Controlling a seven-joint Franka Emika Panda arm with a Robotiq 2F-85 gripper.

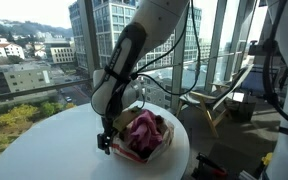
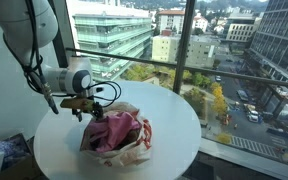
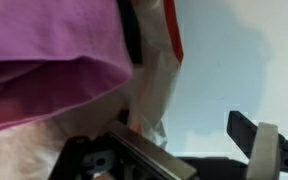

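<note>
Wrist view showed us the pink cloth (image 3: 54, 60) crumpled in soft folds inside a white bag (image 3: 152, 95) with red trim, on the round table (image 2: 174, 130). The gripper (image 3: 181, 137) stood spread wide, holding nothing, one finger close against the bag's side.

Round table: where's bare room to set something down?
Widest bare stretch of the table: between the cloth pile and the window-side rim. Another in an exterior view, from the claw out to the rim. Crowded where the open claw stands at the pile's edge.
</note>
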